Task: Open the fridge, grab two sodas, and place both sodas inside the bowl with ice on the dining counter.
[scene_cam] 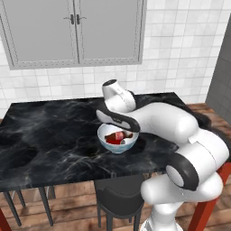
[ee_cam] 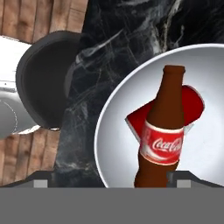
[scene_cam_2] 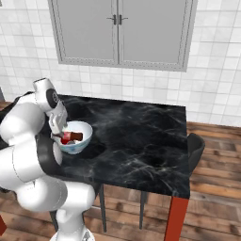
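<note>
The white bowl sits on the black marble dining counter near its front edge. Inside it lies the red soda can, with the dark-brown soda bottle leaning across it, red label up. Both sodas show as red and brown in the bowl. My gripper hangs just above the bowl, open, with its fingertips wide on either side of the bottle's base and not touching it. The hand covers part of the bowl's far rim.
A round dark stool stands under the counter's front edge. A dark chair is at the counter's right end, by a red leg. Grey wall cabinets hang behind. A grey panel at the right may be the fridge.
</note>
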Robot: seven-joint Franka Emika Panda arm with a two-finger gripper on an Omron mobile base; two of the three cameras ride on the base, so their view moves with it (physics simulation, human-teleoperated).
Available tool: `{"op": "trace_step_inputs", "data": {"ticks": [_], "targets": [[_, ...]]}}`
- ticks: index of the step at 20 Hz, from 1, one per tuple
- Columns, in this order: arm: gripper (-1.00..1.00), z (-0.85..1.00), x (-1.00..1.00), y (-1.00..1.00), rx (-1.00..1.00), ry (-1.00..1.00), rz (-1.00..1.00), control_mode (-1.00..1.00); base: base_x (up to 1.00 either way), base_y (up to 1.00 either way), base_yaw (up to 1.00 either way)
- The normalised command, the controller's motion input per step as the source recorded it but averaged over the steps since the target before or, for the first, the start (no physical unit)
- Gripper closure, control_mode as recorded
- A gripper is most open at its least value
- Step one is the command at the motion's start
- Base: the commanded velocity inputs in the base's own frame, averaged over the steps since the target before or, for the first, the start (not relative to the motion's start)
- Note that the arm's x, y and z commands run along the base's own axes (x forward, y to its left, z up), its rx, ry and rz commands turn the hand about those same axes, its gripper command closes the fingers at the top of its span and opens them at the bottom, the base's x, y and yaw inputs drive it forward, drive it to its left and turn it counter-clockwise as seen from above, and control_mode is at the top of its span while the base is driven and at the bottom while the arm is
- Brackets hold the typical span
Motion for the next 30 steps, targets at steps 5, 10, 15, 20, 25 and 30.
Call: {"op": "trace_step_inputs", "data": {"ticks": [5, 10, 15, 20, 25, 30], "targets": [[-1.00, 0.41, -0.23, -0.15, 0.00, -0.04, 0.03, -1.00, 0.00, 0.00, 0.00], [-1.00, 0.37, -0.34, -0.15, 0.00, -0.06, 0.03, -1.00, 0.00, 0.00, 0.00], [-1.00, 0.35, -0.44, -0.08, 0.00, -0.09, 0.03, -1.00, 0.00, 0.00, 0.00], [-1.00, 0.35, -0.52, -0.07, 0.00, -0.11, 0.03, -1.00, 0.00, 0.00, 0.00], [-1.00, 0.34, -0.59, -0.04, 0.00, -0.13, 0.02, -1.00, 0.00, 0.00, 0.00], [-1.00, 0.30, -0.70, -0.09, 0.00, -0.16, 0.02, -1.00, 0.00, 0.00, 0.00]]}}
